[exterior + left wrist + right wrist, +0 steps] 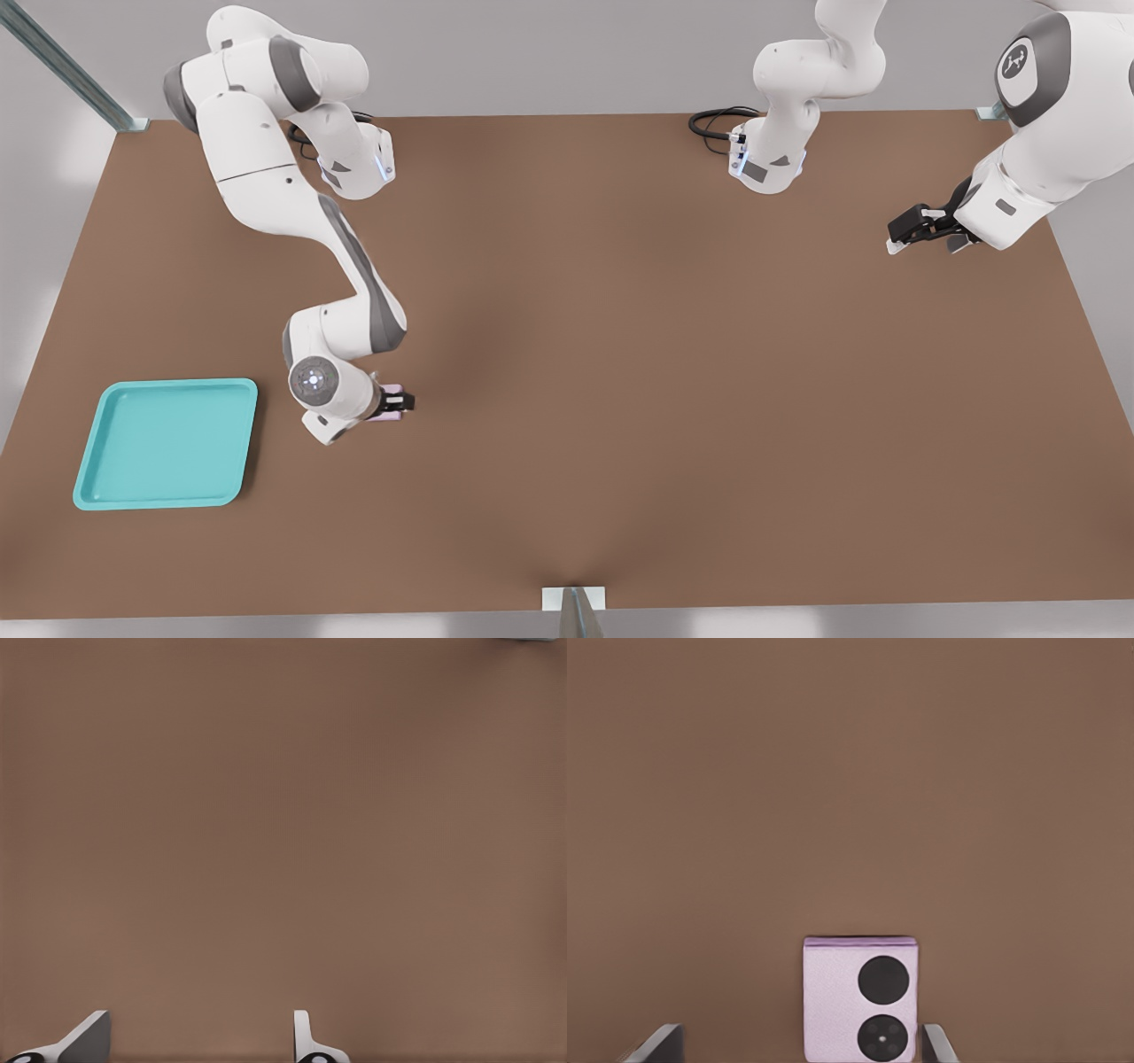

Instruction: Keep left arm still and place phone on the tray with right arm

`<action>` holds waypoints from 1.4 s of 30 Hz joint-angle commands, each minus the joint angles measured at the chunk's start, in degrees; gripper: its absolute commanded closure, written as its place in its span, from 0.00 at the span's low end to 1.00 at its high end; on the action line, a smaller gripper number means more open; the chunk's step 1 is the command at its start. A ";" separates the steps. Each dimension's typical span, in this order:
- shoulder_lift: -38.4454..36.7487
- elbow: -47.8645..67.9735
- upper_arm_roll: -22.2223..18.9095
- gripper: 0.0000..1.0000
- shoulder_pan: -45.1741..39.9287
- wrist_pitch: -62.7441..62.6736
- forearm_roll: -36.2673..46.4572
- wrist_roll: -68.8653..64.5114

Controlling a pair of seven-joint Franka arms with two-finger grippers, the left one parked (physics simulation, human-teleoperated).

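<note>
The phone (833, 992) is a small pale lilac square with two black round lenses, lying on the brown table. The right arm's gripper (399, 403) hangs over it at the front view's left-centre, so only pink slivers of the phone (390, 388) show there. In the right wrist view the gripper (799, 1038) is open, with a finger on either side of the phone. One finger stands right beside the phone's edge and the other stands well apart. The turquoise tray (168, 443) lies empty to the front view's left of the gripper, a short way off.
The brown table (664, 354) stretches wide to the front view's right of the gripper. The right arm's base (354, 164) and the other arm's base (766, 164) stand at the far edge. A metal bracket (573, 599) sits at the near edge.
</note>
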 commanded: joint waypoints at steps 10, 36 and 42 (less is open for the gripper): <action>-1.00 -8.03 1.66 0.00 -2.17 15.24 -0.01 1.17; 2.78 -9.00 1.57 0.00 -3.22 17.09 -2.03 -1.47; 3.22 -9.00 1.57 0.04 -3.40 18.32 -2.03 -1.55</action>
